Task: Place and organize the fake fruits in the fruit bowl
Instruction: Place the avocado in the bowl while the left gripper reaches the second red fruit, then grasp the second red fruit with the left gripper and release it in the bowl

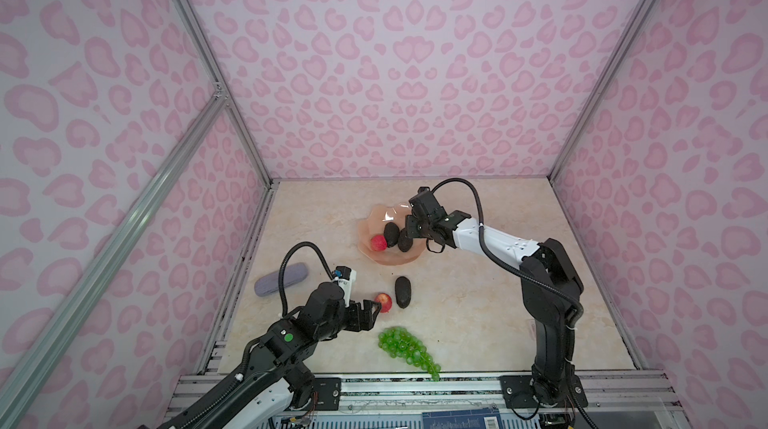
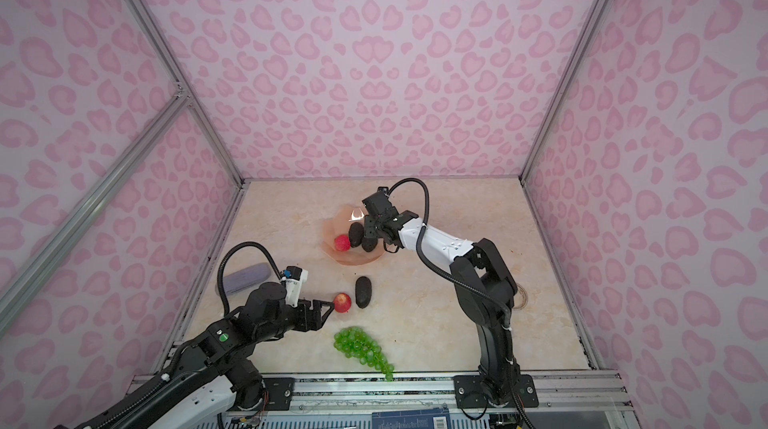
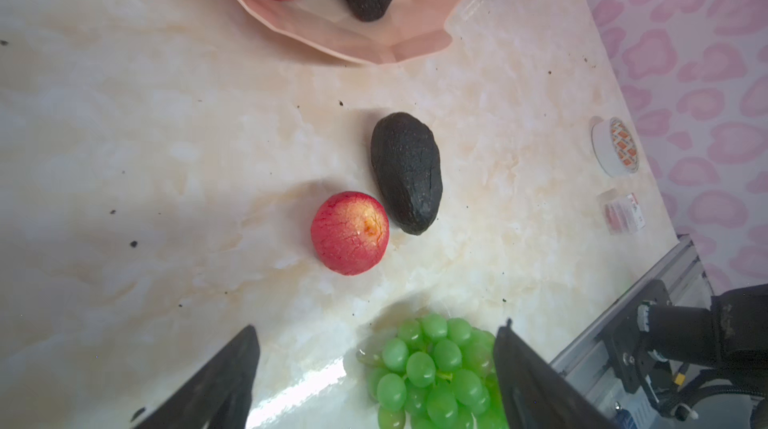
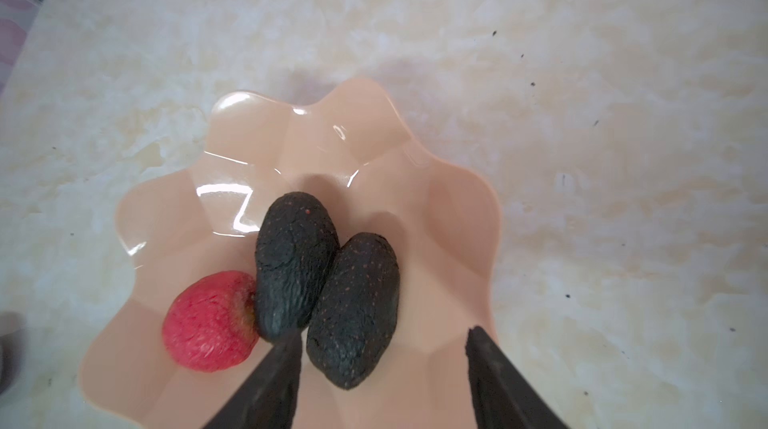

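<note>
**A:** What is nearest to the front edge of the tabletop (image 1: 457, 314)?

**B:** The bunch of green grapes (image 1: 401, 343). It lies flat, and its thin end points to the front rail.

**A:** And the left end effector (image 1: 374, 309)?

**B:** It is just behind the grapes, a little to the left. Its jaws stand wide apart and hold nothing. Its tips are just beside a red fruit (image 1: 384, 302) that lies on the tabletop.

**A:** Is something next to this fruit?

**B:** Yes, one dark avocado (image 1: 402, 292) on its right side, very close. I cannot tell if they touch. Further left, near the wall, lies a grey-purple case (image 1: 280, 280).

**A:** Where is the fruit bowl (image 1: 376, 213)?

**B:** Farther back, near the middle of the tabletop. Inside it are a second red fruit (image 1: 378, 242) and two avocados (image 4: 295, 264), side by side and touching. The red one leans on the left avocado.

**A:** And the right end effector (image 4: 382, 333)?

**B:** It is over the bowl. Its jaws are apart, one on each side of the near end of the right avocado. They do not clamp it, and the avocado lies on the bowl.
</note>
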`<state>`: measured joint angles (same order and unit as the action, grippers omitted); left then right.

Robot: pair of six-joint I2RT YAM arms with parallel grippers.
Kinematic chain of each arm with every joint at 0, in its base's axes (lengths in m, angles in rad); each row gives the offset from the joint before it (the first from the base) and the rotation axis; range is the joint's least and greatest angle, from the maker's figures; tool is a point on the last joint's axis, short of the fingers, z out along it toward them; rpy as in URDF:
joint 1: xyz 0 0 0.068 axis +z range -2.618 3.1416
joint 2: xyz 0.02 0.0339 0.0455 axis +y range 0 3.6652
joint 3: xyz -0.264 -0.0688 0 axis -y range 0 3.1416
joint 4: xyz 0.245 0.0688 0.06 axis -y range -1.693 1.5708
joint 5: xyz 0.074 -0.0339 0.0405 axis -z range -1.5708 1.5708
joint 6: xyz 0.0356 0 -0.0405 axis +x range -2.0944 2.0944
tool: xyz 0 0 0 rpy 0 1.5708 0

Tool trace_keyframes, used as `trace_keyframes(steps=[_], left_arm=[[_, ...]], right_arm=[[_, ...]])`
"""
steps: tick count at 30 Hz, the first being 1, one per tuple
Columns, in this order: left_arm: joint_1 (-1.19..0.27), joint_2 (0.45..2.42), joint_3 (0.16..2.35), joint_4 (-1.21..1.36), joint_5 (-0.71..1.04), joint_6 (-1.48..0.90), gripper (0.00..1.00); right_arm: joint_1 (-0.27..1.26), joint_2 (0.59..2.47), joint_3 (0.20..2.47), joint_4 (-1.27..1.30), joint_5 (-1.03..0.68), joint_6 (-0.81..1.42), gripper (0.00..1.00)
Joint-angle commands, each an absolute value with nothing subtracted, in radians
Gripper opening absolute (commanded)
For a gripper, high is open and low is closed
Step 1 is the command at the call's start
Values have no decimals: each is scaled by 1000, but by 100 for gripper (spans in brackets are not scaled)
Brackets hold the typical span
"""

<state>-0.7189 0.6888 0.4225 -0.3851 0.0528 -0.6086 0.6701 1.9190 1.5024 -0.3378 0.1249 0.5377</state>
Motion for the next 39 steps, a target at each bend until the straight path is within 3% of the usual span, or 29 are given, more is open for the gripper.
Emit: trace_keyframes(steps=[1, 5, 11, 15, 23, 28, 34, 39], left_arm=[[-751, 774, 426, -318, -25, -630, 89], [-777, 901, 449, -283, -70, -634, 87], [-778, 1060, 491, -212, -79, -625, 86], [-778, 1159, 528, -176, -77, -620, 85], [-779, 1333, 585, -170, -92, -637, 65], [-778, 1291, 612, -215, -94, -623, 46], [-778, 1105, 698, -305, -133, -546, 48], [-758, 1197, 849, -345, -153, -450, 49]], right_arm=[[672, 1825, 1405, -290, 142, 537, 65], [678, 1648, 1229, -250, 151, 559, 68], [713, 1390, 949, -202, 186, 558, 84], [715, 1252, 816, -207, 190, 588, 86], [714, 1066, 676, -209, 257, 638, 87], [706, 1019, 653, -206, 275, 623, 87], [706, 1046, 661, -204, 270, 625, 87], [704, 1075, 682, -214, 241, 627, 86]])
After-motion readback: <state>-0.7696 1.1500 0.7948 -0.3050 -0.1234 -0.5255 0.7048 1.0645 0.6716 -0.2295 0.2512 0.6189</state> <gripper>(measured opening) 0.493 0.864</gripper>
